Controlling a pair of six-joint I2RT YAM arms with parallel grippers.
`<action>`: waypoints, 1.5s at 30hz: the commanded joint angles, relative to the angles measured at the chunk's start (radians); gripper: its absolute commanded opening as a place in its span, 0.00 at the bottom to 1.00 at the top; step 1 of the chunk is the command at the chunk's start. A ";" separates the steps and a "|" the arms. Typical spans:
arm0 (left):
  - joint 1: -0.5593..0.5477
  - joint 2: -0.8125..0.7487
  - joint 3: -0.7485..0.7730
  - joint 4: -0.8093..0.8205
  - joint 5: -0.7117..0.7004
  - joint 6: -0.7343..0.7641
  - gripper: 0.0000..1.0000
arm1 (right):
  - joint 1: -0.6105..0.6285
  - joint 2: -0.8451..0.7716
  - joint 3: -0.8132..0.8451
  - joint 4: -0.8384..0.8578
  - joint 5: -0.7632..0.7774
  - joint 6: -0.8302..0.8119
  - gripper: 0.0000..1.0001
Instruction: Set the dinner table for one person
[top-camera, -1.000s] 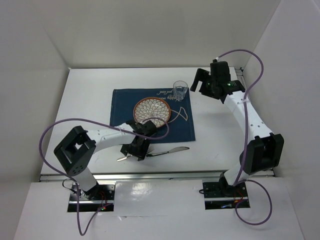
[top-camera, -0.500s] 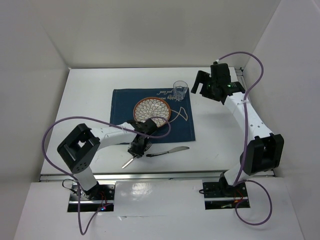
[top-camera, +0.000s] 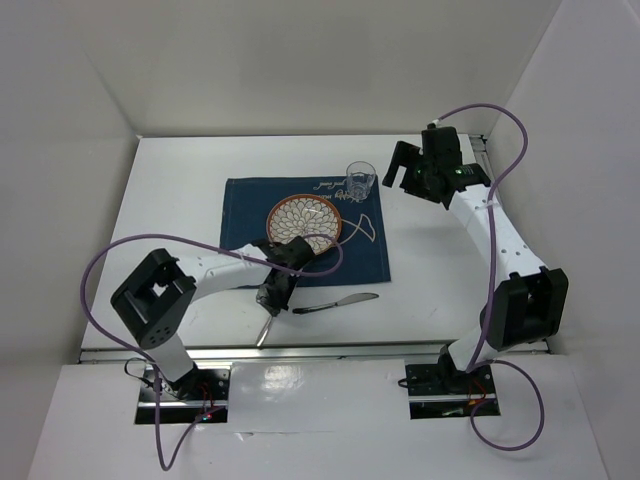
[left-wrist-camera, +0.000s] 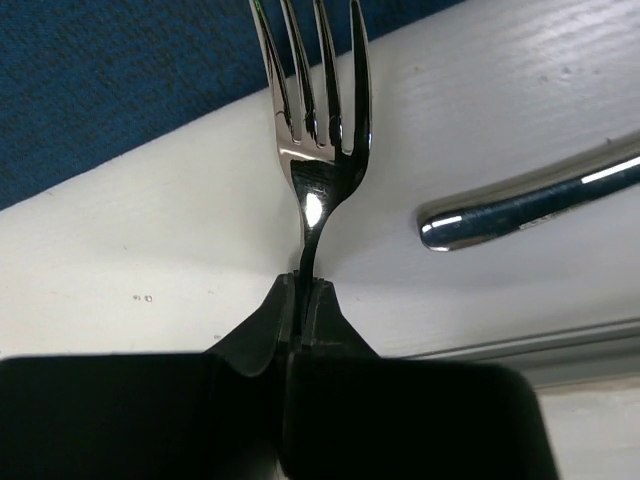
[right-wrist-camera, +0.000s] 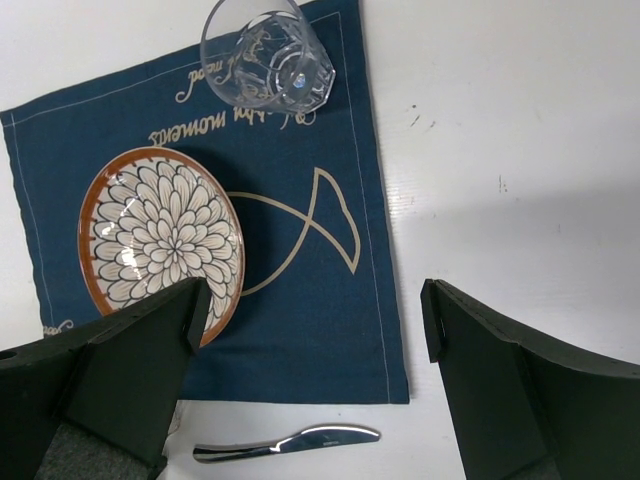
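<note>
My left gripper (top-camera: 272, 296) (left-wrist-camera: 303, 285) is shut on the neck of a silver fork (left-wrist-camera: 315, 150), near the front of the dinner table (top-camera: 180, 190). The tines point toward the navy placemat (left-wrist-camera: 120, 80) and the fork's handle (top-camera: 266, 330) sticks out toward the near rail. A table knife (top-camera: 335, 302) (left-wrist-camera: 530, 205) (right-wrist-camera: 290, 442) lies on the white tabletop just in front of the placemat (top-camera: 245, 215). A patterned plate (top-camera: 305, 223) (right-wrist-camera: 160, 240) and a clear glass (top-camera: 360, 181) (right-wrist-camera: 266, 55) sit on the placemat. My right gripper (top-camera: 403, 172) (right-wrist-camera: 310, 320) hangs open above the mat's right side, holding nothing.
White walls enclose the table on three sides. A metal rail (top-camera: 330, 350) runs along the near edge, close under the fork handle. The left arm's purple cable (top-camera: 150, 243) loops over the front left of the table.
My left gripper has closed on the fork, which has turned so its handle points at the near rail. The right arm has barely moved.
</note>
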 joint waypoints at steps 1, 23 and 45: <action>0.001 -0.059 0.046 -0.035 0.036 0.039 0.00 | -0.007 -0.046 -0.010 0.018 0.000 0.008 1.00; 0.464 0.270 0.763 -0.231 -0.067 0.036 0.00 | -0.035 -0.203 -0.065 -0.083 0.063 0.008 1.00; 0.496 0.516 0.841 -0.195 -0.131 0.025 0.66 | -0.139 -0.278 -0.168 -0.125 0.036 -0.041 1.00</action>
